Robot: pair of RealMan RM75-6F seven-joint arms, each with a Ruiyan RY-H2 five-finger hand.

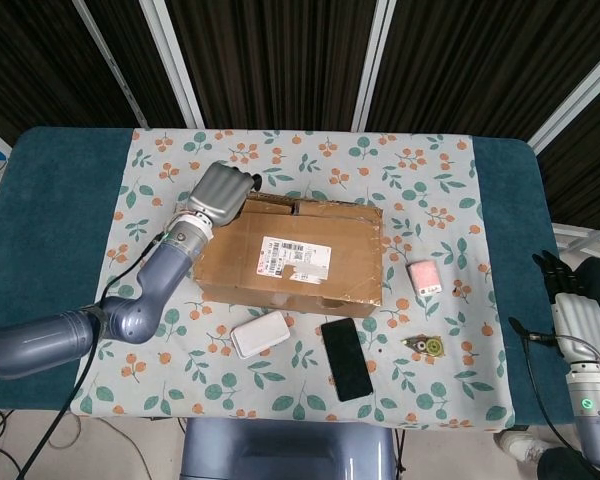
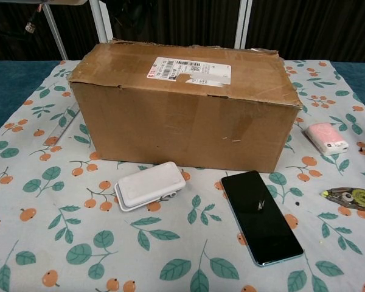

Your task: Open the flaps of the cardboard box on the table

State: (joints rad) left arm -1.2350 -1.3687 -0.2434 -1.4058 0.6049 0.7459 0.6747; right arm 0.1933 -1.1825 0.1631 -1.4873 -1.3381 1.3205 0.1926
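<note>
- Head view: brown rectangular cardboard box [image 1: 292, 254] at centre of white tablecloth printed with orange fruit and green leaves [image 1: 420, 180]; long axis running left–right across the table; white shipping label [image 1: 295, 257] on top.
- Flaps flat and shut; seam visible along the far top edge, ragged there. Task judged not yet started.
- Grey left hand [image 1: 222, 190] poised over the box's far-left top corner, back of hand toward the camera, fingertips pointing toward the far edge. Fingers mostly hidden under the hand: spread or curled, cannot tell; contact with cardboard, cannot tell. Nothing seen held.
- Grey and black right hand [image 1: 572, 310] well apart from the box, off the table's right edge, fingers straight and close together, gripping nothing.
- Key relation: box lies just below and to the right of the left hand's fingers; flap seam runs along the long axis, away to the right from the fingertips. Left hand far nearer than right.
- Judgement: next move probably calls for hooking fingertips under the far flap edge near that corner and lifting back toward the robot's side.
- Chest view: box front wall and top only; no hand on it visible.
- Near the box's front: white rounded plastic case [image 2: 150, 185] and black smartphone [image 2: 261, 216], both clear of the flaps; pink eraser-like block [image 2: 327, 137] to the right.
</note>
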